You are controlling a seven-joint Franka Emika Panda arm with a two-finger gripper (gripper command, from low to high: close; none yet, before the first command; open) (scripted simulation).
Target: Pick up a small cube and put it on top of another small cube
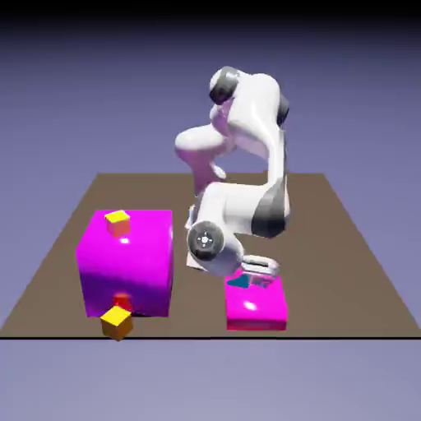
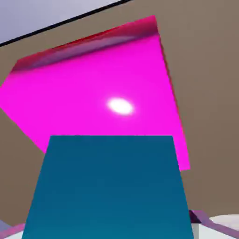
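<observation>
The pincer [image 1: 249, 278] sits low over the small magenta block [image 1: 256, 308], which I take as landmark, and it appears clamped on the cyan cube [image 1: 239, 281], though the fingers themselves are hidden in both views; in the hand view the cyan cube [image 2: 109, 186] fills the lower half, with the small magenta block [image 2: 98, 93] spread just behind it and a bright glint on that block's top; in the exterior view the cyan cube shows as a small sliver at the block's top edge, touching or just above it, I cannot tell which; well to the exterior view's left of the landmark stands the large magenta block [image 1: 127, 259], carrying the yellow-topped cube [image 1: 117, 221] near its far left corner; a second yellow cube [image 1: 117, 321] lies on the brown desk [image 1: 345, 247] in front of that large block, with its red reflection [image 1: 122, 301] just behind it in the block's face; the white arm [image 1: 247, 148] folds down over the landmark.
</observation>
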